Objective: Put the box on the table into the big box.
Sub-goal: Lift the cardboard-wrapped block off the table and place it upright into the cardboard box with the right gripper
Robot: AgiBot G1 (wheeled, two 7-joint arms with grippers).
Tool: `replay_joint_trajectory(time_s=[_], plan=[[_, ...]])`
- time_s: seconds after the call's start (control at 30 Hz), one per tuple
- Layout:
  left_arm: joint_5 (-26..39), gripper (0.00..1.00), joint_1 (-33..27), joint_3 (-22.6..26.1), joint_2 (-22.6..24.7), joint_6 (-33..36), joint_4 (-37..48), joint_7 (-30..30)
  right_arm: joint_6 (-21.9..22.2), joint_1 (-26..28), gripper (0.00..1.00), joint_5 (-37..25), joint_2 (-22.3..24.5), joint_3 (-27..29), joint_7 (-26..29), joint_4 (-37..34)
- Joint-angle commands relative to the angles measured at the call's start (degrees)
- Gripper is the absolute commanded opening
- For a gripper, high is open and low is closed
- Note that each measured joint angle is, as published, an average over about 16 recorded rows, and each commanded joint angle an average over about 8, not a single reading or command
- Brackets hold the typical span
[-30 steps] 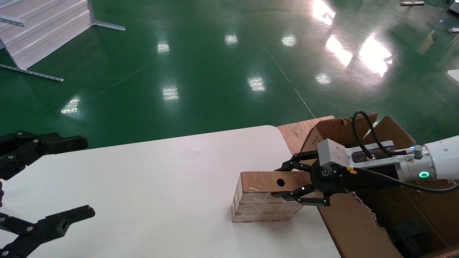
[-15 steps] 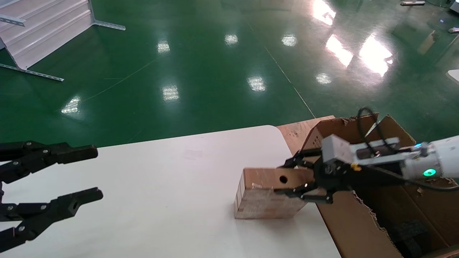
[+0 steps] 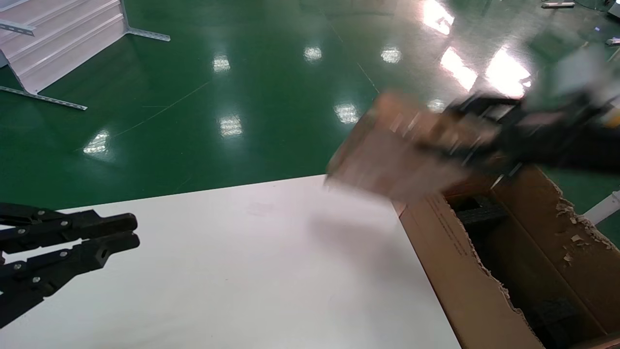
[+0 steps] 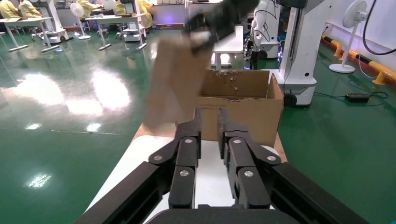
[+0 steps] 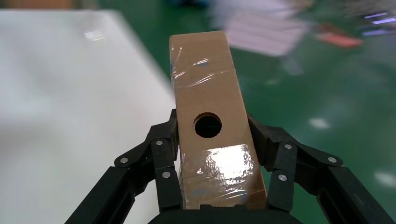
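The box (image 3: 392,155) hangs clear above the table's (image 3: 232,271) 2 o'clock corner, beside the big box's (image 3: 465,281) ragged rim, clamped by the right gripper (image 5: 212,158). Left gripper (image 3: 121,235) sits at 9 o'clock, fingers nearly together.

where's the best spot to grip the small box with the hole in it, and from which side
Across its two long striped sides, near one end, coming in endwise, as the right gripper holds the box now. Those sides are flat and parallel, and the narrow width fits between the fingers. That hold has it lifted off the table, beside the big box.
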Motion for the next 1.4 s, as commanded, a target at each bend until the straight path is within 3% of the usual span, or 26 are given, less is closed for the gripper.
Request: replay_joint_trajectory(time_s=[0.03, 0.23, 0.47, 1.0, 1.4], plan=[[0.0, 0.0, 0.0, 0.0, 0.0, 0.0, 0.0, 0.0, 0.7, 2.1, 0.0, 0.8, 2.0, 1.1, 1.0, -1.0], [0.0, 0.0, 0.0, 0.0, 0.0, 0.0, 0.0, 0.0, 2.1, 4.1, 0.0, -3.0, 7.8, 1.2, 1.9, -6.6], [0.0, 0.0, 0.0, 0.0, 0.0, 0.0, 0.0, 0.0, 0.2, 0.9, 0.0, -3.3, 10.6, -0.8, 1.1, -15.0], [0.0, 0.0, 0.0, 0.0, 0.0, 0.0, 0.0, 0.0, 0.5, -12.8, 0.0, 5.0, 2.4, 0.2, -7.2, -41.2], [0.0, 0.0, 0.0, 0.0, 0.0, 0.0, 0.0, 0.0, 1.7, -19.4, 0.0, 8.6, 0.0, 4.4, -12.0, -51.4]])
